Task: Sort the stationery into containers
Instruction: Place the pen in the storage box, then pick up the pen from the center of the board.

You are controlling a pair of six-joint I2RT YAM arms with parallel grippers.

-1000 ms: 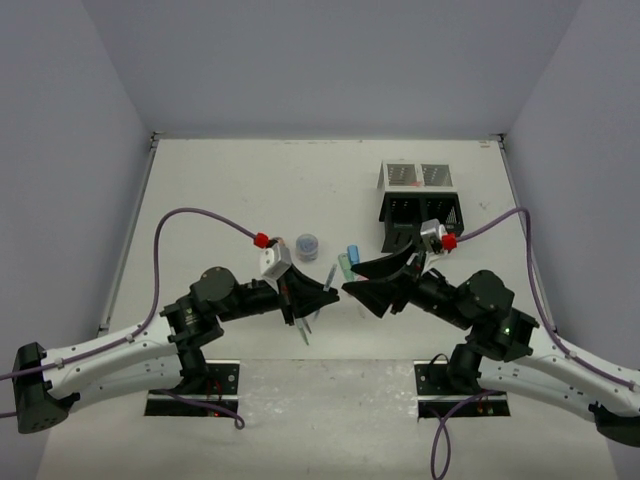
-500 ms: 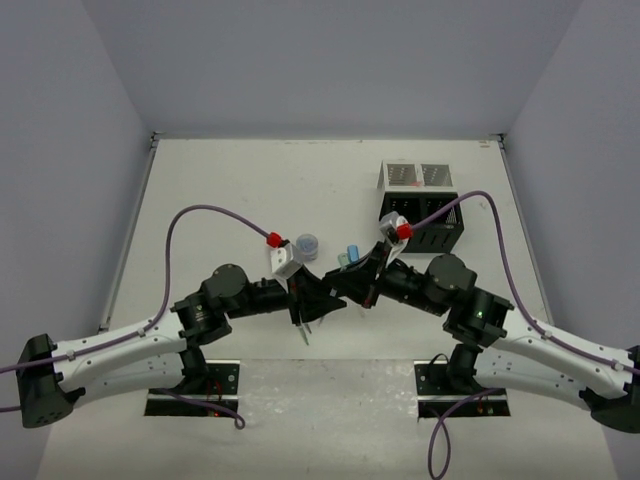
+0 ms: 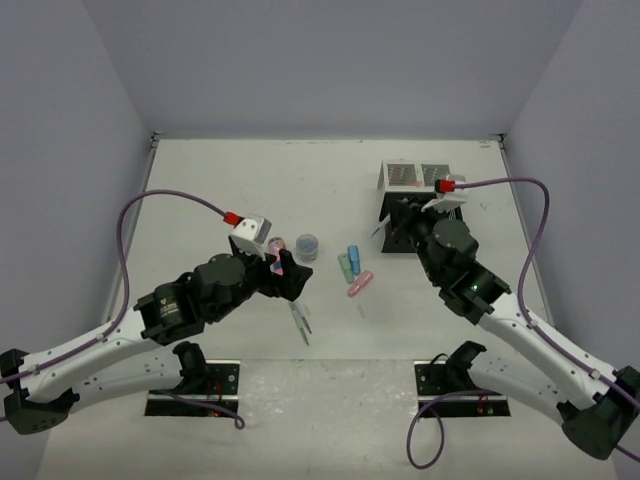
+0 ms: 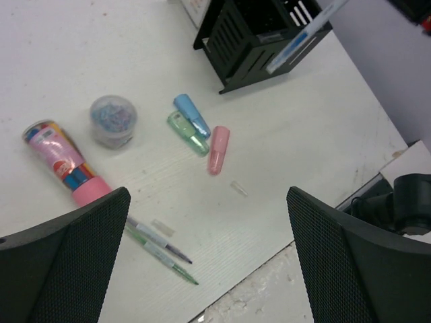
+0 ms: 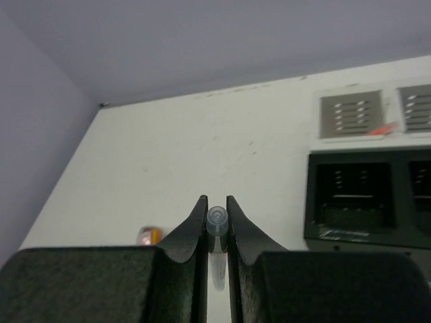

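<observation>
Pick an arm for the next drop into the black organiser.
Right. The right gripper is shut on a pen close by the black organiser. The left gripper is open and empty, to the left of the loose pink marker.

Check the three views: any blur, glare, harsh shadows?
Top external: even, diffuse light, only faint shadows on the table, no glare. Left wrist: pink marker and round pot are sharp, while the open left claw has dark, soft fingers. Right wrist: the pen in the right claw is slightly soft; the black organiser reads clearly.
</observation>
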